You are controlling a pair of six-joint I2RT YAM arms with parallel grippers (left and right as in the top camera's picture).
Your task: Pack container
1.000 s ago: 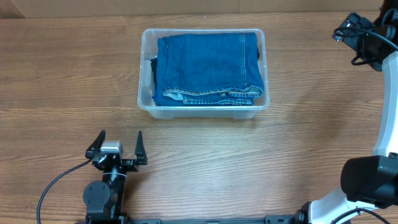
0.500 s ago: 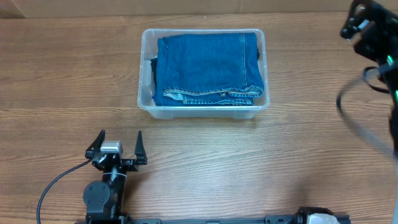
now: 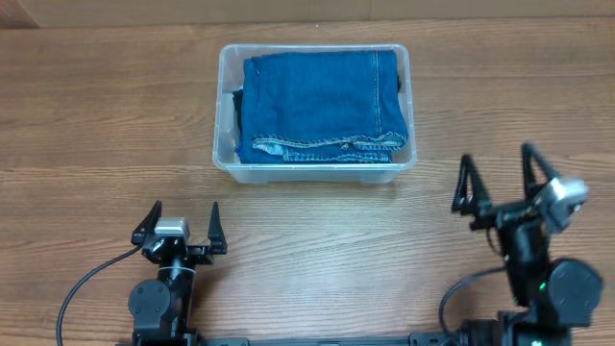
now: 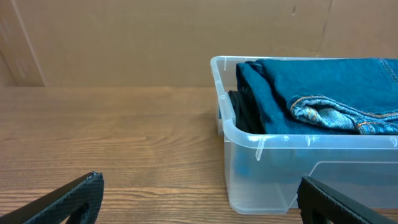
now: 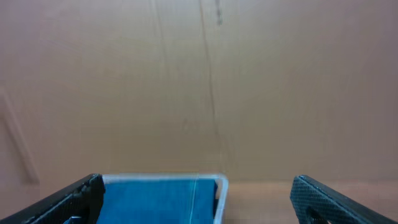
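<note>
The clear plastic container (image 3: 228, 165) stands at the back middle of the wooden table, filled by folded blue jeans (image 3: 322, 101) with a dark garment (image 3: 233, 113) tucked along its left wall. My left gripper (image 3: 183, 224) rests open near the front left, nothing between its fingers. My right gripper (image 3: 498, 179) stands open at the front right, also empty. The left wrist view shows the container (image 4: 249, 165) and jeans (image 4: 323, 93) ahead to the right. In the right wrist view the container's rim (image 5: 221, 186) and the jeans (image 5: 155, 202) appear low between the fingers.
A brown cardboard wall (image 4: 155, 37) runs along the table's far edge. Bare wooden tabletop (image 3: 106, 115) lies on both sides of the container and between it and the grippers.
The right arm has swung from the far right back corner down to the front right of the table. The left arm, container and jeans have not moved.
</note>
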